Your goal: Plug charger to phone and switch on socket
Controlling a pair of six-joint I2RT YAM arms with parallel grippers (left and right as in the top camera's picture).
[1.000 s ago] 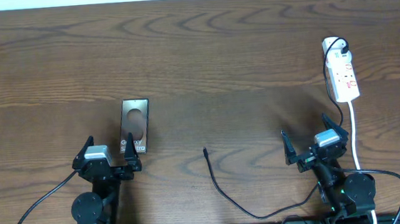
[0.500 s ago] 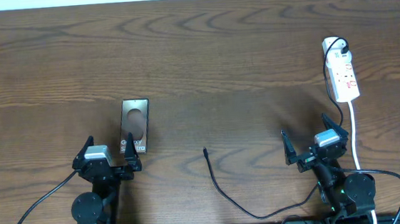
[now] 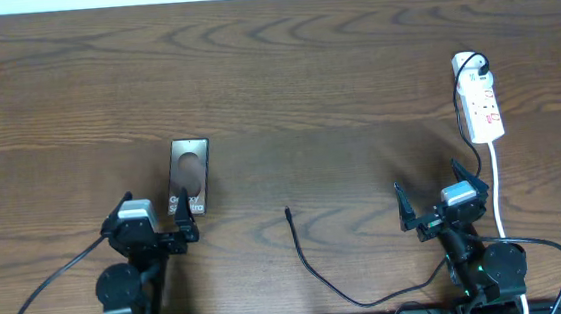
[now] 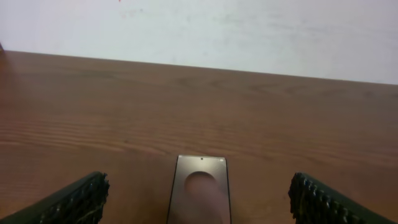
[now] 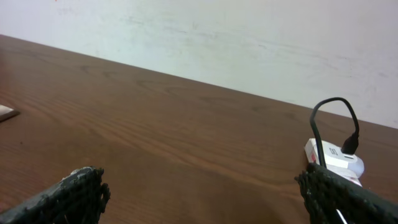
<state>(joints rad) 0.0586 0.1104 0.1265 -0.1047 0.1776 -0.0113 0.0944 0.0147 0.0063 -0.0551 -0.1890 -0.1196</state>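
A: Log positions. Where is the phone [image 3: 189, 177]?

B: Flat on the tabletop [image 3: 305, 85], left of centre, long axis running from near edge to far edge. Its near end lies below the right finger of the left hand [image 3: 151, 219]. That hand is spread wide and pinches nothing. My reading is that it is lined up to steady the phone while the plug goes in.

A: Charger [image 3: 302, 254]?

B: It lies loose near the middle of the near edge, with the plug tip pointing toward the far edge, well apart from the phone and free to pick up. The cable runs under the right arm and its other end is plugged into the socket.

A: Right hand [image 3: 436, 200]?

B: Also spread, empty, high over the tabletop near the near right corner. It stands between the charger tip and the socket [image 3: 482, 106], so it can serve both. The socket lies along the right edge in the far half, white cord trailing toward the near edge. Switch state is too small to tell.

A: Change against half a second ago?

B: Only the left arm: its lower joints have shifted slightly toward the left edge, and the hand has barely moved. The phone, charger, socket and right arm match.
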